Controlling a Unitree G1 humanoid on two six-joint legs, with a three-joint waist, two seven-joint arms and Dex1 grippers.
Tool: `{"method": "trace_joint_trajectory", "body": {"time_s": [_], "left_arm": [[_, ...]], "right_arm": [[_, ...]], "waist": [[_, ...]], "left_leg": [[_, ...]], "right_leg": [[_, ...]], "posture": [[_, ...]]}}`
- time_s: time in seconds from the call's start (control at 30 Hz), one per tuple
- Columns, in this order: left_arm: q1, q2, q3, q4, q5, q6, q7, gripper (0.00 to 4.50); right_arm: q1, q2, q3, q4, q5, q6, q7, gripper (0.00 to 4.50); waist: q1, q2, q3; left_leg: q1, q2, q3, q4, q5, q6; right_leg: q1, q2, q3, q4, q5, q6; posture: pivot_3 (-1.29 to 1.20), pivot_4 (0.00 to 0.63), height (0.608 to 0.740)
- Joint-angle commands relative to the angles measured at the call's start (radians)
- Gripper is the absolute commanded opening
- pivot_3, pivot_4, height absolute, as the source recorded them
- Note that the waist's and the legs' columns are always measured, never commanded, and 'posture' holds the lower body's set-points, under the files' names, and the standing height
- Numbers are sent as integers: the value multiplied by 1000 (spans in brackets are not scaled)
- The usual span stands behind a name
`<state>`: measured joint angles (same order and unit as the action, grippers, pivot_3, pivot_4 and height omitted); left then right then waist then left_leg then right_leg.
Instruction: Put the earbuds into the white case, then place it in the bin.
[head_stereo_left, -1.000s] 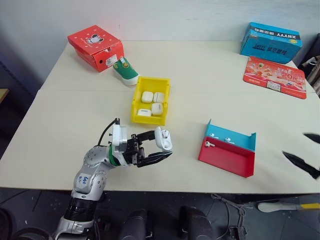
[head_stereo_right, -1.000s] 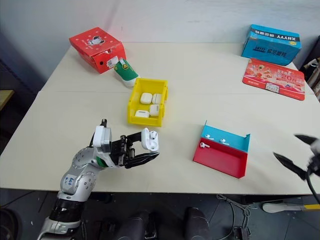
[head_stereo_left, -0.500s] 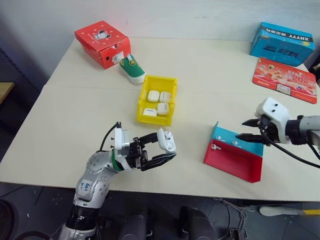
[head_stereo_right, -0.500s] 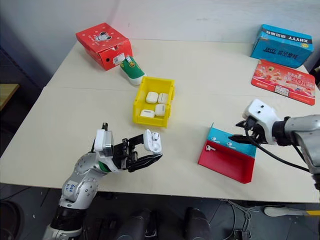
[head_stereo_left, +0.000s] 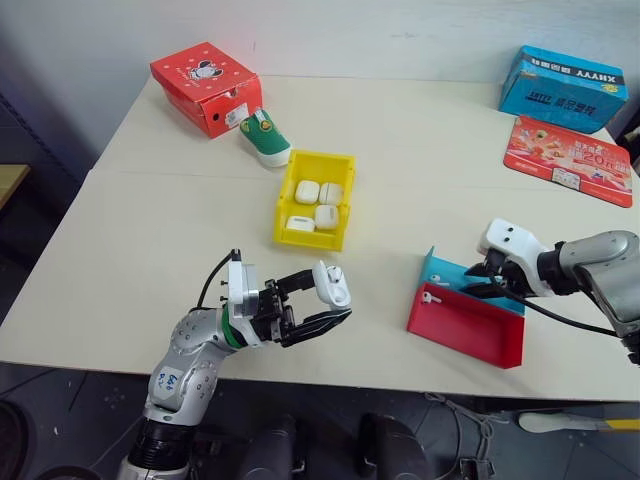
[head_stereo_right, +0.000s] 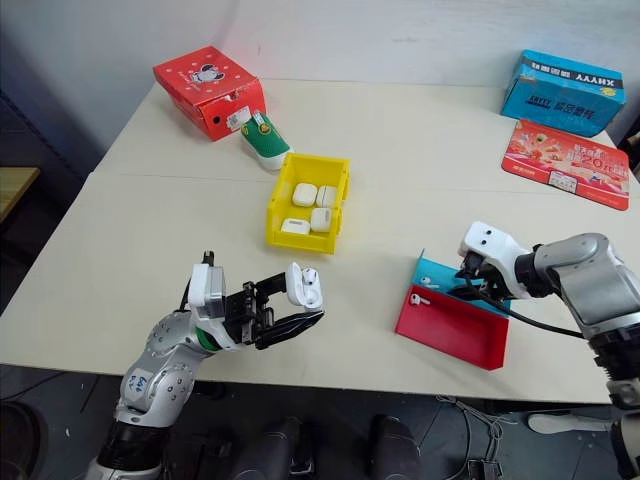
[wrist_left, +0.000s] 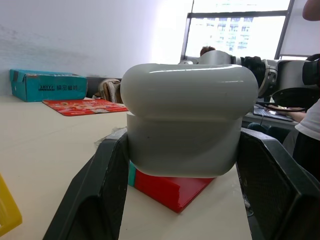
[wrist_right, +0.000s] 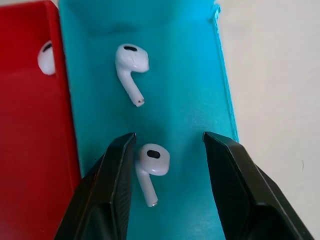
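Observation:
My left gripper (head_stereo_left: 335, 302) is shut on the white case (head_stereo_left: 331, 284), held above the table's front with its lid flipped up. From the left wrist the case (wrist_left: 187, 125) sits squarely between both black fingers. My right gripper (head_stereo_left: 476, 286) points down into the blue half of the red-and-blue tray (head_stereo_left: 470, 328). Its jaws are open around one of the earbuds (wrist_right: 150, 162), with a gap on either side. A second earbud (wrist_right: 131, 62) lies farther along the blue floor, and a third (wrist_right: 46, 58) on the red part. The yellow bin (head_stereo_left: 283, 200) stands mid-table, with four white cases in it.
A red cardboard box (head_stereo_left: 205, 85) and a small green-and-white shoe (head_stereo_left: 266, 137) sit at the back left. A blue box (head_stereo_left: 563, 85) and a flat red packet (head_stereo_left: 570, 158) lie at the back right. The tray is near the table's front edge.
My right arm has swung in from the right edge to the tray and dipped into its blue half, its jaws narrowing around an earbud. The left gripper has kept still with the case.

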<state>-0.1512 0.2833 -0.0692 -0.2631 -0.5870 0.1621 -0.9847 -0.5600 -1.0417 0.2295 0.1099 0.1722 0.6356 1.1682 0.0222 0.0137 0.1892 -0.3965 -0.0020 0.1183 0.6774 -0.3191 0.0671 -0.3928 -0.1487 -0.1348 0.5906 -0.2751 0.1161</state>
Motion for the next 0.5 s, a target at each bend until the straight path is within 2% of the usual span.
{"method": "trace_joint_trajectory", "body": {"time_s": [0.03,0.5], "left_arm": [[7,8,5,-32,-13,-16,-6,2791],[-3,17,16,-17,-10,-19,-13,2791]], "right_arm": [[-12,-15,5,-1,-36,-2,21,2144],[-3,-29,16,24,-114,-47,99,2144]], "waist": [[0,0,0],[0,0,0]], "left_leg": [[0,0,0,0,0,0],[0,0,0,1,-2,-3]], "right_leg": [[0,0,0,0,0,0],[0,0,0,0,0,0]], "posture": [[0,150,740],[0,150,740]]}}
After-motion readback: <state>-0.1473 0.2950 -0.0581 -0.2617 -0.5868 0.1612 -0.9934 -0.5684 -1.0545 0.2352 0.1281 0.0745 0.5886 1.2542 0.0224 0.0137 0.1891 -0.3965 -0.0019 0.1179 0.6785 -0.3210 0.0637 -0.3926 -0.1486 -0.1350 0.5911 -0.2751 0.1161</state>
